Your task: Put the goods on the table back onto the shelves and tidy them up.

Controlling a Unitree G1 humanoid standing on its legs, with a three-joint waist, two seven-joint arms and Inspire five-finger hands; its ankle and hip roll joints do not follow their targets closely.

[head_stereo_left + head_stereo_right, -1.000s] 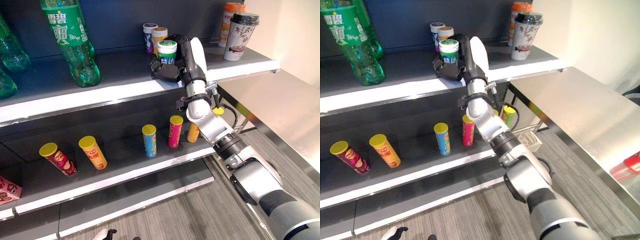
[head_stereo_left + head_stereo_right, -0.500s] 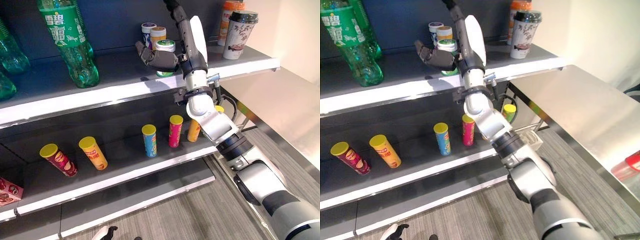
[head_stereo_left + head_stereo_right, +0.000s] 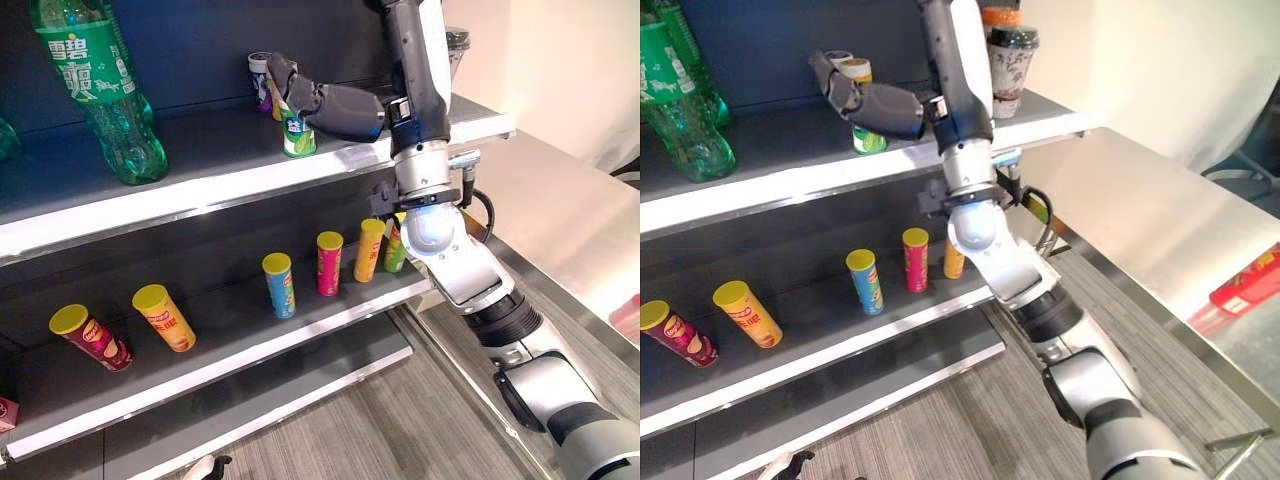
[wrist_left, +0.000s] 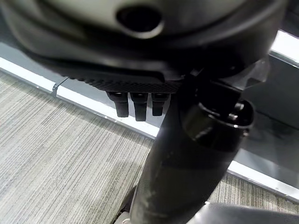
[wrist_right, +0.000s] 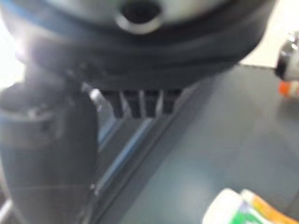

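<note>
One green-capped jar (image 3: 297, 135) | released | right hand (image 3: 335, 104) now beside, fingers straight

Light falls from above, and glare whitens the upper shelf's front edge (image 3: 200, 195) below the right hand (image 3: 335, 105), while the shelf bay beneath lies in shadow. The steel table (image 3: 1160, 225) beside the arm gleams softly. The right wrist view is blurred, the right hand's dark bulk out of focus.

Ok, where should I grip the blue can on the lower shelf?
Round its middle, coming from the open front of the shelf. The blue can stands upright, a slim cylinder, with a gap to the pink can on one side and bare shelf on the other, so there looks to be room to wrap it.
</note>
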